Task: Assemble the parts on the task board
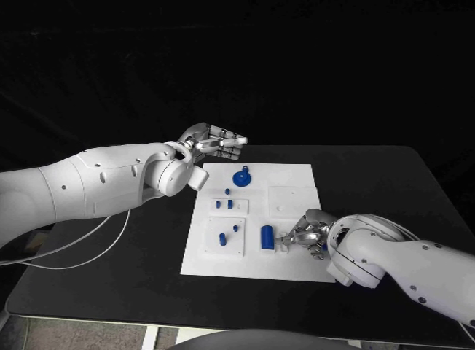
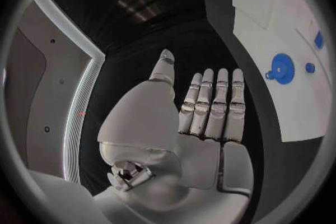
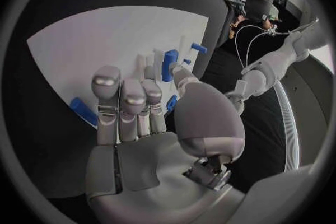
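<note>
Task board (image 1: 290,262): lay in the middle of the black table (image 1: 406,189), carrying blue parts.
Blue cylinder (image 1: 267,236): stood on the board, just beside the right hand.
Blue disc (image 1: 242,177): near the board's far edge.
Right hand (image 1: 306,235): fingers curled at the cylinder; whether they gripped anything could not be told.
Left hand (image 1: 215,141): raised beyond the board's far corner, fingers straight and together, holding nothing.

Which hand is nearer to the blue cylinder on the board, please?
Right. The right hand sits just beside the blue cylinder; the left hand hovers beyond the board's far corner.
</note>
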Tool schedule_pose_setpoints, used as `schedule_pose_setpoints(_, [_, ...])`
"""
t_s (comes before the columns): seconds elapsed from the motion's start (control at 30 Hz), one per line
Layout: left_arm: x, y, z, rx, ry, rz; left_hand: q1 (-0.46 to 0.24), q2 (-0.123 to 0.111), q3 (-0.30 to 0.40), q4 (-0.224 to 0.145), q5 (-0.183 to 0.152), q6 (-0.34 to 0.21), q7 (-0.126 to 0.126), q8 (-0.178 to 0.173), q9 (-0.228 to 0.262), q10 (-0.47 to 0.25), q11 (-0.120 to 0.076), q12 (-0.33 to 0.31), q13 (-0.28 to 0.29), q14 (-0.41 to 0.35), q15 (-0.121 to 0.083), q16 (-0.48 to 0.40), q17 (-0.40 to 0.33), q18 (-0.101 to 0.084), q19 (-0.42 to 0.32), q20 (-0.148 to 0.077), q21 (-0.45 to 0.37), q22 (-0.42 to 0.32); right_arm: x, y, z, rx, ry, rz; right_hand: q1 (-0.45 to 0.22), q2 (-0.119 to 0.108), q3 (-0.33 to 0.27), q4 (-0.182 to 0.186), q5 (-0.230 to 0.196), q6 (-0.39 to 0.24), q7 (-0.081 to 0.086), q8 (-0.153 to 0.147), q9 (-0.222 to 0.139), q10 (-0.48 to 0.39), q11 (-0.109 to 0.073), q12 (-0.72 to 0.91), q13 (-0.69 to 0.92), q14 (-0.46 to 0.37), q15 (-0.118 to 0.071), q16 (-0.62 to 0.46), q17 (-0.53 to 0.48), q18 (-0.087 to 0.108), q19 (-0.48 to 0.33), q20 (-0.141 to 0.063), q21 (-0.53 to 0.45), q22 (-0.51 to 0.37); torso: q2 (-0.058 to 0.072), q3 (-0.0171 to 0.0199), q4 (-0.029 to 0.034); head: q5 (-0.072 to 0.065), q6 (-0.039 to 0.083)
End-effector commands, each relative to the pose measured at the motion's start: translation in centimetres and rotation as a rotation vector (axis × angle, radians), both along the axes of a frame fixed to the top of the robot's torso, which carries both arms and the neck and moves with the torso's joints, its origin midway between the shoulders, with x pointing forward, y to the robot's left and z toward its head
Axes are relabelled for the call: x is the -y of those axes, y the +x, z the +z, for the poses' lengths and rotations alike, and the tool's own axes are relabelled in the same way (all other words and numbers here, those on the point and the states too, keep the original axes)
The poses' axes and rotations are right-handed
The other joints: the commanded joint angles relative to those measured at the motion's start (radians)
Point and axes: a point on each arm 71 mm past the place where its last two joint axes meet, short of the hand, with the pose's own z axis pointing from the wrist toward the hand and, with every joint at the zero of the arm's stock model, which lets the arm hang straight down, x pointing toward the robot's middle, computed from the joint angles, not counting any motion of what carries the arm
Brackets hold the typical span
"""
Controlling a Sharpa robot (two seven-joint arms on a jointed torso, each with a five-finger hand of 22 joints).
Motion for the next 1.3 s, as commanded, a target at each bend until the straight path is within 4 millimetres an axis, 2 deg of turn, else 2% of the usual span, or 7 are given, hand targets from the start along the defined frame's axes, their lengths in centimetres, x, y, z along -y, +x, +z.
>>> schedule_pose_setpoints(0.03, [0.1, 0.0, 0.1, 0.000, -0.011, -0.011, -0.007, -0.002, 0.002, 0.005, 0.002, 0.003, 0.007, 0.000, -0.001, -0.007, 0.000, 0.001, 0.000, -0.002, 0.006, -0.005, -0.001, 0.008, 0.004, 0.001, 0.003, -0.002, 0.6, 0.2, 0.4, 0.036, 0.030, -0.022, 0.017, -0.006, -0.003, 0.014, -0.009, -0.005, 0.005, 0.003, 0.000, 0.003, 0.009, 0.014, 0.010, 0.003, -0.002, -0.001, -0.001, -0.005, 0.056, -0.005, 0.002, 0.081, 0.000, 0.0004, 0.0000, -0.003, 0.003])
schedule_pose_setpoints(0.27, [0.1, 0.0, 0.1, 0.005, -0.012, -0.008, -0.007, 0.000, 0.001, 0.004, 0.003, 0.004, 0.007, 0.000, -0.001, -0.004, 0.000, 0.002, 0.000, 0.002, 0.005, -0.005, -0.001, 0.008, 0.005, 0.000, 0.003, -0.001, 2.8, 1.5, 2.6, 0.093, 0.071, -0.061, 0.035, -0.019, -0.009, 0.027, -0.024, -0.037, 0.015, 0.003, 0.001, 0.005, 0.015, 0.022, 0.019, 0.004, 0.003, 0.004, 0.001, 0.000, 0.057, -0.001, 0.011, 0.083, 0.000, 0.0010, -0.0027, -0.015, 0.012])
schedule_pose_setpoints(0.5, [0.1, 0.0, 0.1, 0.006, -0.013, -0.009, -0.008, 0.004, -0.001, 0.001, 0.003, 0.006, 0.008, 0.000, -0.001, 0.000, -0.002, 0.002, 0.000, 0.007, 0.003, -0.005, -0.001, 0.008, 0.009, -0.001, 0.004, -0.001, 6.7, 3.5, 5.9, 0.135, 0.056, -0.103, 0.049, -0.022, -0.011, 0.025, -0.035, -0.041, 0.017, 0.004, 0.002, 0.004, 0.017, 0.022, 0.020, 0.003, 0.004, 0.004, 0.000, 0.001, 0.056, 0.001, 0.012, 0.084, 0.000, 0.0019, -0.0031, -0.031, 0.017])
schedule_pose_setpoints(0.7, [0.1, -0.1, 0.1, 0.005, -0.013, -0.010, -0.008, 0.006, -0.003, 0.000, 0.003, 0.014, 0.005, 0.002, 0.000, 0.001, -0.002, 0.002, 0.000, 0.010, 0.002, -0.005, -0.001, 0.007, 0.011, -0.002, 0.005, -0.001, 9.8, 4.0, 6.9, 0.148, -0.037, -0.131, 0.053, -0.026, -0.014, 0.023, -0.045, -0.032, 0.015, 0.003, 0.004, 0.005, 0.016, 0.022, 0.021, 0.003, 0.004, 0.007, 0.002, -0.001, 0.056, 0.001, 0.016, 0.086, 0.001, 0.0032, -0.0050, -0.042, 0.022])
schedule_pose_setpoints(1.0, [0.2, -0.1, 0.1, 0.002, -0.012, -0.011, -0.007, 0.006, -0.006, -0.002, 0.002, 0.009, 0.008, -0.001, -0.001, 0.006, -0.004, 0.002, 0.000, 0.017, 0.000, -0.004, -0.001, 0.008, 0.016, -0.005, 0.007, 0.000, 11.4, 3.5, 5.8, 0.127, -0.171, -0.134, 0.057, -0.047, -0.014, 0.056, -0.075, -0.029, 0.014, 0.003, 0.005, 0.004, 0.015, 0.016, 0.019, 0.003, 0.004, 0.007, 0.003, -0.005, 0.055, 0.001, 0.015, 0.087, 0.000, 0.0018, -0.0038, -0.055, 0.020])
schedule_pose_setpoints(1.13, [0.2, -0.1, 0.1, 0.005, -0.010, -0.005, -0.009, 0.000, -0.005, 0.000, 0.003, -0.010, 0.011, 0.000, -0.001, 0.012, -0.005, 0.002, 0.000, 0.021, -0.001, -0.004, -0.001, 0.004, 0.013, -0.005, 0.005, 0.000, 11.2, 2.8, 4.3, 0.111, -0.217, -0.116, 0.025, -0.084, 0.015, 0.149, -0.065, -0.033, 0.014, 0.004, 0.007, 0.001, 0.016, 0.010, 0.015, 0.002, 0.005, 0.001, -0.001, -0.006, 0.054, 0.001, 0.007, 0.086, -0.001, 0.0013, 0.0001, -0.060, 0.016])
schedule_pose_setpoints(1.3, [0.0, -0.1, 0.1, 0.007, -0.009, 0.000, -0.010, -0.002, -0.004, 0.002, 0.002, -0.018, 0.013, 0.000, -0.001, 0.012, -0.004, 0.002, 0.000, 0.020, -0.001, -0.005, -0.001, 0.003, 0.011, -0.005, 0.005, 0.000, 10.6, 2.3, 2.9, 0.092, -0.236, -0.099, 0.023, -0.098, 0.012, 0.174, -0.113, -0.038, 0.014, 0.004, 0.009, -0.001, 0.017, 0.008, 0.014, 0.002, 0.005, -0.002, -0.003, -0.005, 0.054, 0.002, 0.002, 0.085, 0.001, 0.0012, 0.0001, -0.060, 0.015])
